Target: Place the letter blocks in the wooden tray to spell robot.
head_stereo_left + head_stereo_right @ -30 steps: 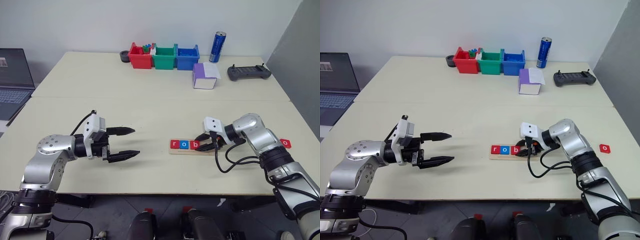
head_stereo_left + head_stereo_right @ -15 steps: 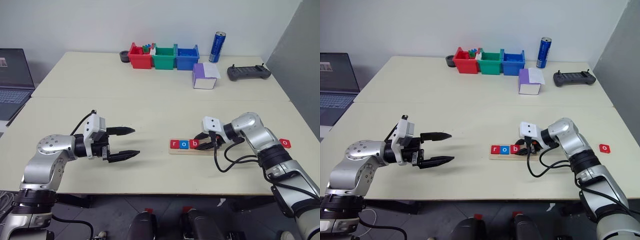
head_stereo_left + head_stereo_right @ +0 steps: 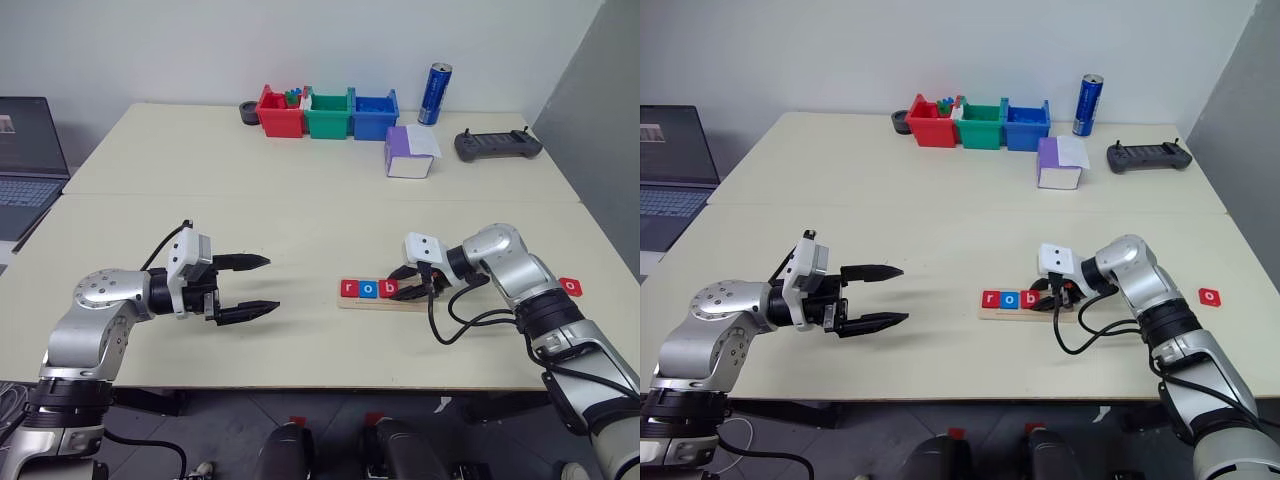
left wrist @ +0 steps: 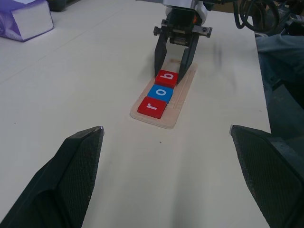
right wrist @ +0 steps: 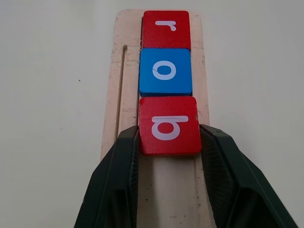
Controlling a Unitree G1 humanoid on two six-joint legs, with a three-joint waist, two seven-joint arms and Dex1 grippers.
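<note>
Right wrist view: right pincer (image 5: 168, 142) grips red b block (image 5: 168, 126) edges.

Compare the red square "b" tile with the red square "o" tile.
The red square "b" tile lies in the long light-wood tray; the red square "o" tile lies loose on the table, beyond the robot's right arm. The "b" tile sits between the right gripper's fingers; nothing touches the "o" tile. Both carry white lowercase letters.

On my desk (image 3: 300, 215) the wooden tray (image 4: 183, 90) lies ahead to my right, holding r block (image 4: 152, 107), o block (image 4: 160, 92) and b block (image 4: 166, 78) in a row; another block (image 3: 570, 285) lies farther right.
</note>
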